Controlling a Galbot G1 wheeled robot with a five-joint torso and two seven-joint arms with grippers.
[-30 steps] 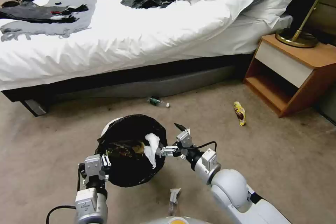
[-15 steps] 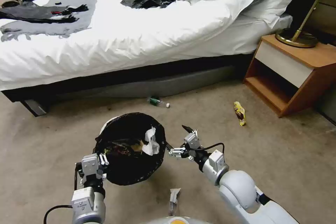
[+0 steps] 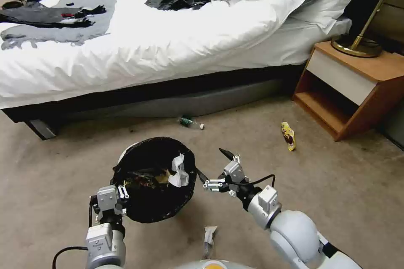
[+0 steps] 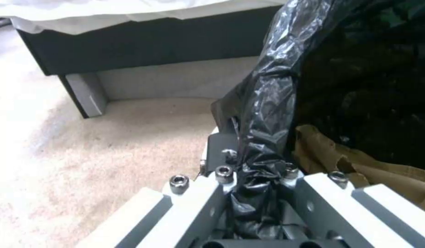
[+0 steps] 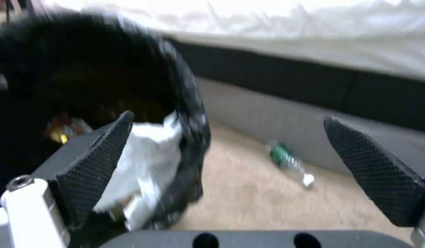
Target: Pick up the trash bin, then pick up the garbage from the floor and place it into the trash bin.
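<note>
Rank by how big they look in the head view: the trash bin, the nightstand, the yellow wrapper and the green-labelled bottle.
1. nightstand
2. trash bin
3. yellow wrapper and green-labelled bottle: about alike, too close to rank.

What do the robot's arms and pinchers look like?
Both arms are smooth silver-grey with rounded joints and boxy white-and-metal wrist blocks. The right gripper has two black pointed fingers with bumpy dotted pads. The left gripper has white blocky parts with dark bolts. Thin black cables loop beside each wrist.
</note>
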